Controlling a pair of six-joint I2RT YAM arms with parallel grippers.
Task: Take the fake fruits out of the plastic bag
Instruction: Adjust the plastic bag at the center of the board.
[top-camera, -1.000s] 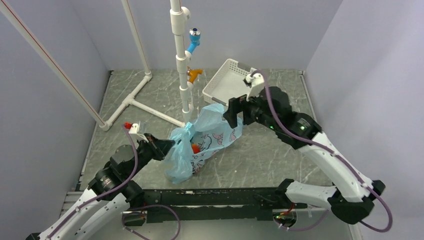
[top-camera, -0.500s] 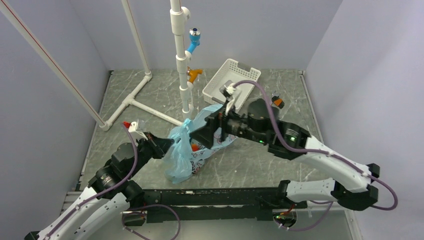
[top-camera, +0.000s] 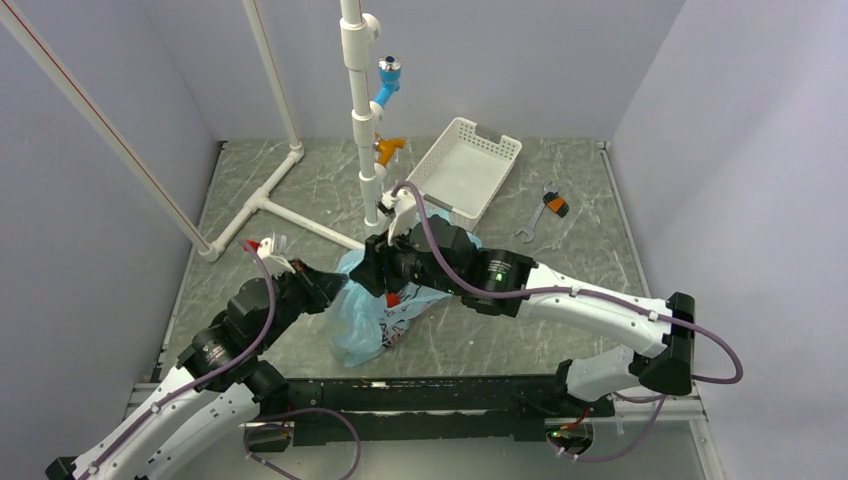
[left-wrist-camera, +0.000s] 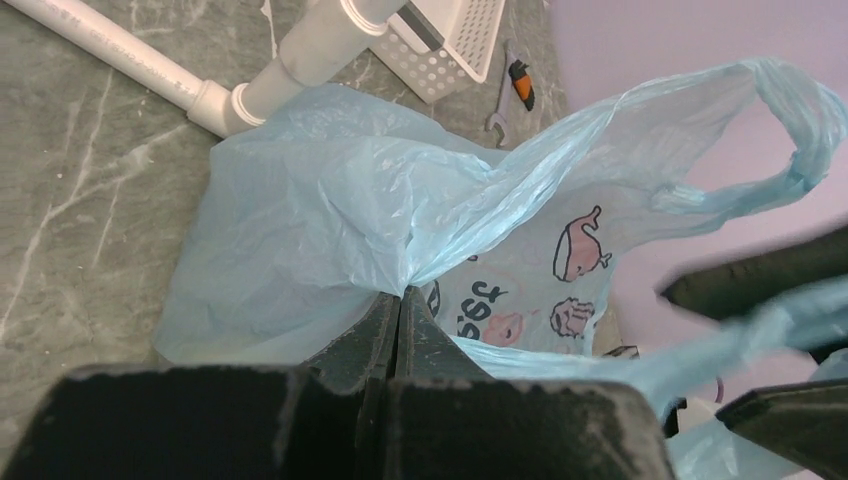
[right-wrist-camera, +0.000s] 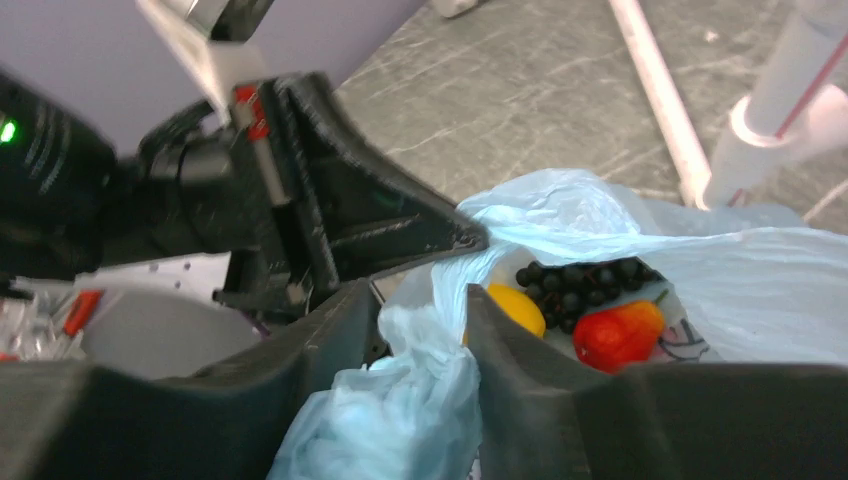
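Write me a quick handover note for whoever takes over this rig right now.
Left pincer: shut on a fold of the plastic bag.
Right pincer: fingers straddle a bunched part of the bag; I cannot tell whether it is clamped.
Fruits: the yellow fruit, grapes and red fruit all lie inside the bag, seen in the right wrist view.
Done: bag gripped; no fruit is out.
Left: take out all three fruits.

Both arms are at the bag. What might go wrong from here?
1. The left fingers pinch only a thin fold of the plastic bag; pulling may tear it or slip.
2. Bag film fills the gap between the right fingers, so closing may grab plastic, not the yellow fruit, grapes or red fruit.
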